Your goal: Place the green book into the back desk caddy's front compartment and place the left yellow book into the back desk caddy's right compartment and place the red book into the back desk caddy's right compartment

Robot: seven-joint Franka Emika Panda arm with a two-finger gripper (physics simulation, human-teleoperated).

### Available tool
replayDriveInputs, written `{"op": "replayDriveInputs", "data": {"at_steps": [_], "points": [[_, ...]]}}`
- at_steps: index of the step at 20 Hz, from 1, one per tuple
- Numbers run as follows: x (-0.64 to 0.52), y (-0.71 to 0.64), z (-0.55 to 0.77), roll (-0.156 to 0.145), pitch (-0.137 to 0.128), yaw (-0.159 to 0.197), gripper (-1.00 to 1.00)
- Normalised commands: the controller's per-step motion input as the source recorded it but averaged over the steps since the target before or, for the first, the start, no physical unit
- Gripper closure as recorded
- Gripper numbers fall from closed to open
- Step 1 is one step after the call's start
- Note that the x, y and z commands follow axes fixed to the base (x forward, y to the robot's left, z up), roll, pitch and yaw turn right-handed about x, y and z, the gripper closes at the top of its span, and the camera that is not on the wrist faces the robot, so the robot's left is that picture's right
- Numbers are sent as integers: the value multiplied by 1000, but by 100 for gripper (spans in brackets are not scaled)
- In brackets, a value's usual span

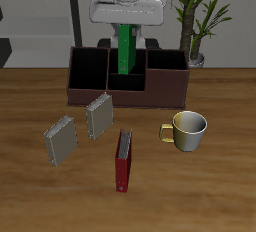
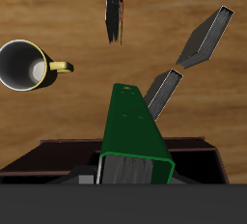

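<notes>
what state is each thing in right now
green book: upright, held by the gripper over the back desk caddy, partly down in the middle back compartment
gripper: shut on green book
red book: on the table, standing on edge
two grey-tan books and: on the table, untouched
mug: upright, empty
right compartment: empty

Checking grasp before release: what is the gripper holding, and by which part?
The gripper holds the bright green hardcover book upright by its top end, over the dark maroon desk caddy.
</notes>
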Motion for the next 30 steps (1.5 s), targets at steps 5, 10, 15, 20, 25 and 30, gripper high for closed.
{"op": "replayDriveInputs", "data": {"at_steps": [5,10,15,20,25,30], "points": [[-178,-169,-65,-11,33,35,100],[-170,-57,-147,39,63,34,100],[-141,-112,-88,15,48,46,100],[-166,-11,-15,24,3,162,100],[26,-97,172,-46,-34,210,100],[-18,2,130,-14,-31,201,100]]}}
